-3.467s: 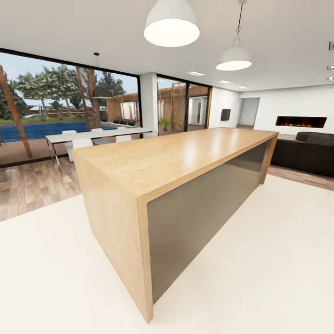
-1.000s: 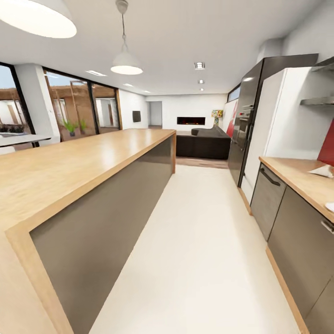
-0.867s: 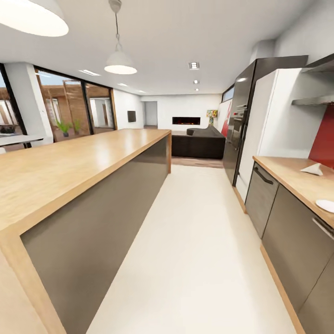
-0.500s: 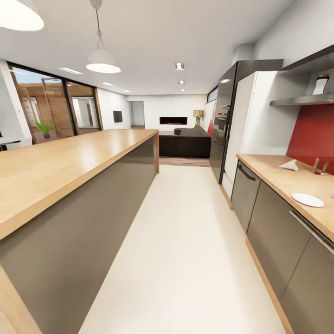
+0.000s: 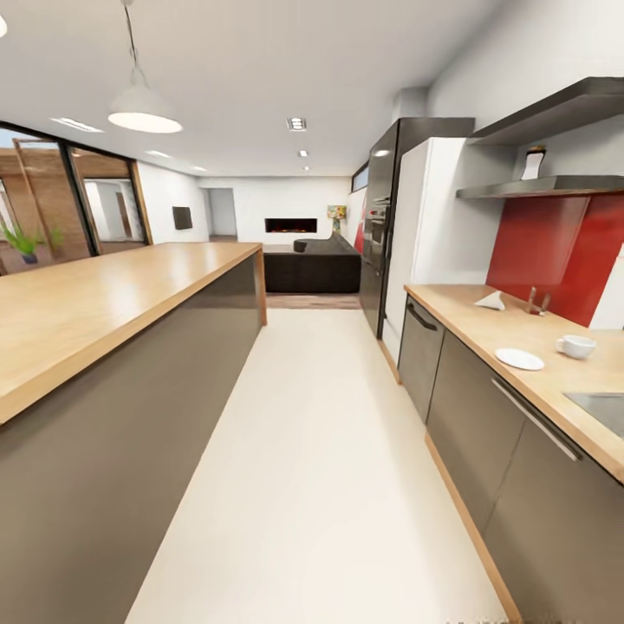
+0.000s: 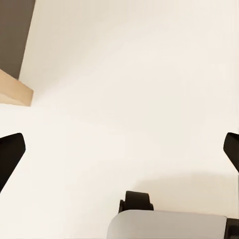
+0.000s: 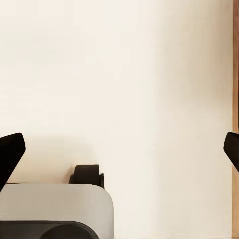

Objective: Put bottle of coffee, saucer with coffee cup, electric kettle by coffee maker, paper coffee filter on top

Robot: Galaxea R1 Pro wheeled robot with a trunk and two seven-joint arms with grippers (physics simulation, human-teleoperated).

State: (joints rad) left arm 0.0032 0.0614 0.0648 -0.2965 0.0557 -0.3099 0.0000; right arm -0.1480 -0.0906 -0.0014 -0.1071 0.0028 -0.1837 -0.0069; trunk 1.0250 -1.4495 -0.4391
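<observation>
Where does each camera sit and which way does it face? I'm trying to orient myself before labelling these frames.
Head view: on the robot's head, facing down the aisle between the island and the kitchen countertop with saucer and coffee cup.
Left wrist view: near the left gripper, facing the floor; open fingertips and the robot's base show.
Right wrist view: near the right gripper, facing the floor; open fingertips and base show.
Shared: both wrist views show white floor and base.
</observation>
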